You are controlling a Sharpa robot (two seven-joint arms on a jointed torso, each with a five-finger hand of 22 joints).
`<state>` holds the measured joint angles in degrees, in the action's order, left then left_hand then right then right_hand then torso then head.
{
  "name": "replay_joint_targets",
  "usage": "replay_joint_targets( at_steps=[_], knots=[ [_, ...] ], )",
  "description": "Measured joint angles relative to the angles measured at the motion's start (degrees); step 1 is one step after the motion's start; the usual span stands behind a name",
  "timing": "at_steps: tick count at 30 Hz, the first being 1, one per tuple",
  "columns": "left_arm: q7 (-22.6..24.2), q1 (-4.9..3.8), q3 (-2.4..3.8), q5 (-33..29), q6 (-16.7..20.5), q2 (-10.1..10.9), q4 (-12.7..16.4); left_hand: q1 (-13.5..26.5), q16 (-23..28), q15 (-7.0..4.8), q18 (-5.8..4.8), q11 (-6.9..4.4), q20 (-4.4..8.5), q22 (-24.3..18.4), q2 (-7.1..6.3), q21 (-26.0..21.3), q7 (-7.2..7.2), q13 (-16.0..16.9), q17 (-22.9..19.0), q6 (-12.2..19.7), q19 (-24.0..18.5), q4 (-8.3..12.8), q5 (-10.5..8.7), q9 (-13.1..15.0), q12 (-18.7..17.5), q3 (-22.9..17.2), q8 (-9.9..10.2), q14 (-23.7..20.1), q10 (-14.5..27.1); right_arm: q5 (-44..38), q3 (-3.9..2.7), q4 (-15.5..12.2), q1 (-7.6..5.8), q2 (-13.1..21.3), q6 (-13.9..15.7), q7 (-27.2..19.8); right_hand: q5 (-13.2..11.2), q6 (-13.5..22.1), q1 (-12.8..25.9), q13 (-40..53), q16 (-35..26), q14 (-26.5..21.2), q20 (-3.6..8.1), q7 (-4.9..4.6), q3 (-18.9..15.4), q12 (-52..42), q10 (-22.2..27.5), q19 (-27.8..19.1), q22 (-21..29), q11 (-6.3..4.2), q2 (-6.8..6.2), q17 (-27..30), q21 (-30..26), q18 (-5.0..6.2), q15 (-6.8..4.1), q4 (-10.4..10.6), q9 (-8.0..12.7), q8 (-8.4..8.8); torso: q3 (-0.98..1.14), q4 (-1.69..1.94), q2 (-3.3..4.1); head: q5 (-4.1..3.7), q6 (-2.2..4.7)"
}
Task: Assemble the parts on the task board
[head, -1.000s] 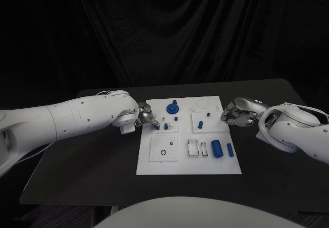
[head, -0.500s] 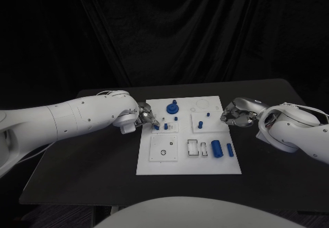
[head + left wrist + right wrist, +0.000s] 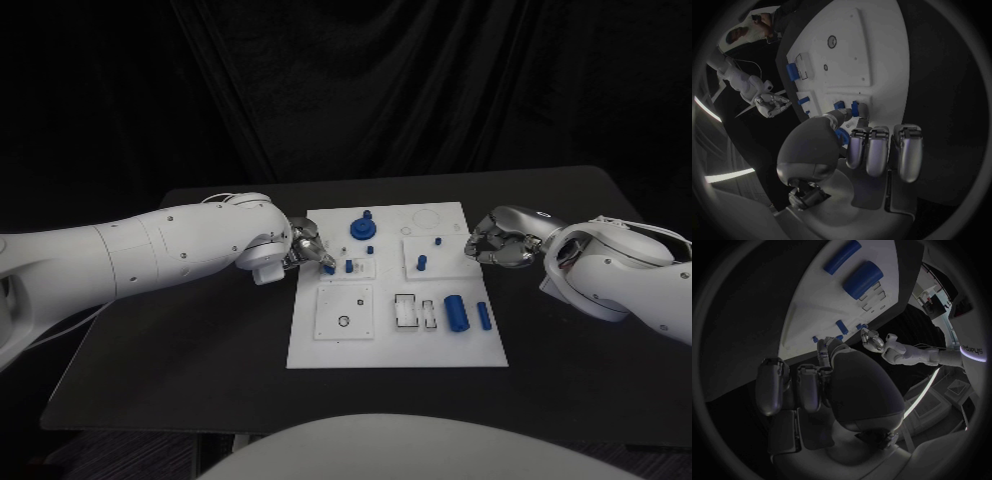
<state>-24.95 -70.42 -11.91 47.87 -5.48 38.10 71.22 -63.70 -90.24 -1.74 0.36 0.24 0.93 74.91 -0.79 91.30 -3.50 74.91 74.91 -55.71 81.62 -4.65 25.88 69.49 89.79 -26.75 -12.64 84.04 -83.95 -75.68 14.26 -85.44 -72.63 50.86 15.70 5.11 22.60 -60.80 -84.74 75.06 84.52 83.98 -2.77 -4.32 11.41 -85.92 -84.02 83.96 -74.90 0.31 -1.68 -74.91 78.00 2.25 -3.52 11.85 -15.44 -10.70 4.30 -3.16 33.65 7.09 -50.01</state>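
Note:
The white task board (image 3: 325,345) lies mid-table. My left hand (image 3: 307,249) is at the board's left edge, thumb and a fingertip (image 3: 841,115) closed around a small blue peg (image 3: 854,107) that stands in the board beside a second peg (image 3: 329,267); its other fingers are curled. My right hand (image 3: 490,243) hovers at the board's right edge with its fingers (image 3: 811,382) curled in and nothing seen in them. A round blue knob (image 3: 361,228) stands at the far side. A thick blue cylinder (image 3: 456,312) and a slim one (image 3: 485,316) lie at the near right.
More small blue pegs (image 3: 421,263) stand mid-board. A round hole (image 3: 343,321) and rectangular slots (image 3: 407,311) sit in the near half. The black table (image 3: 188,380) extends around the board, and a dark curtain hangs behind it.

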Motion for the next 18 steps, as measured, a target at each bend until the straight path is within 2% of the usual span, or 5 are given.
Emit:
replay_joint_targets(
  at_steps=[8, 18],
  knots=[
    [0.27, 0.08, -0.06, 0.56, 0.72, 0.07, 0.38, 0.0, 0.0, 0.0, -0.01, 0.0, -0.11, 0.0, 0.0, 0.0, -0.09, 0.0, 0.0, -0.1, 0.54, 0.0, 0.9, 0.24, 0.0, 0.0, -0.3, 0.0, 0.0, 0.0, 0.0, 0.01, 0.05, -0.01, -0.04, 0.0, 0.0, 0.0, 0.0, -0.01, 0.0, 0.0, 0.0, 0.0, 0.0, -0.01, 0.0, 0.0, 0.0, 0.0, 0.0, 0.0, 0.0, 0.0, 0.0, 0.0, 0.01, 0.0, -0.03, 0.03, 0.0, -0.13, 0.0],
    [1.01, 0.21, -0.13, 2.35, 1.74, 0.11, 0.43, 0.01, 0.0, 0.0, -0.01, 0.0, -0.1, 0.0, -0.01, 0.0, -0.11, 0.0, 0.0, -0.09, 0.55, 0.0, 0.9, 0.24, 0.0, 0.0, -0.3, 0.0, 0.0, 0.0, 0.0, 0.02, 0.06, -0.03, -0.09, 0.01, 0.0, 0.0, 0.0, 0.0, 0.0, 0.0, 0.0, 0.0, 0.0, -0.05, 0.0, 0.0, 0.0, 0.0, 0.0, 0.0, 0.0, 0.0, 0.0, 0.0, -0.03, 0.0, -0.04, 0.05, -0.01, -0.01, 0.0]
  ],
)
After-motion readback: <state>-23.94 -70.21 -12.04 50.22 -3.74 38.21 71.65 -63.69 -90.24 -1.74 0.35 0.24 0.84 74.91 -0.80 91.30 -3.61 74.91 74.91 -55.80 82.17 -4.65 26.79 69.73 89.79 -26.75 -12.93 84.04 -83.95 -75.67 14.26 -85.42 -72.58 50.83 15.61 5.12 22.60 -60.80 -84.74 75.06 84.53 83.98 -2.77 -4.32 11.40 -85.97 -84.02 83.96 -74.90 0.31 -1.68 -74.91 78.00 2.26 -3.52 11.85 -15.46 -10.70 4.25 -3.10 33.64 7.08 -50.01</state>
